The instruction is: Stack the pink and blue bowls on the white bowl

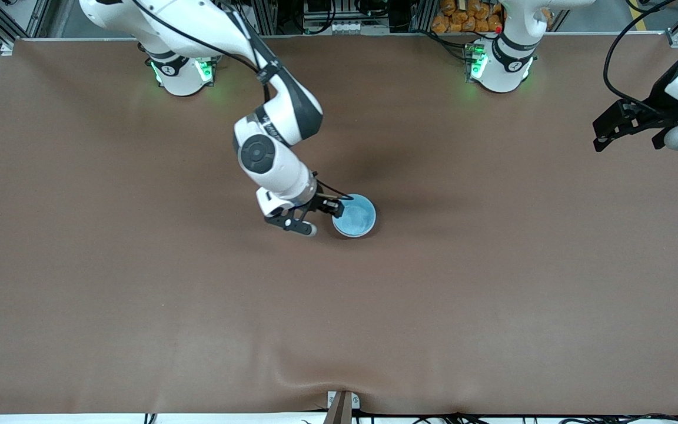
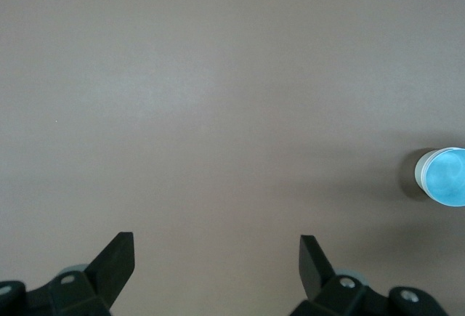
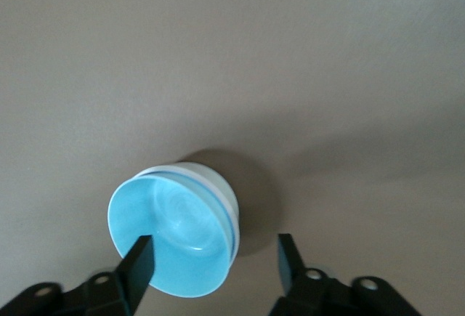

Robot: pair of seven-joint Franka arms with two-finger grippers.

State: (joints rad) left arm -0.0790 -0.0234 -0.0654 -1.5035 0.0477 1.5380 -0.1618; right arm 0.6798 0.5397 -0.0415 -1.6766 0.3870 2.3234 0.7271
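I see the small round sky-blue plastic bowl [image 1: 355, 216] nested on top of the stack at mid-counter, with an off-white bowl rim [image 3: 218, 183] showing just beneath it; pink I cannot make out. My right pincer [image 1: 322, 217] stands wide just beside the stack, toward the right arm's end, one finger [image 3: 139, 261] over the blue rim, gripping nothing. The left pincer [image 1: 621, 126] waits wide open over the brown counter [image 1: 139, 294], well apart. I judge the right arm's next move is straight up, clear of the rim.
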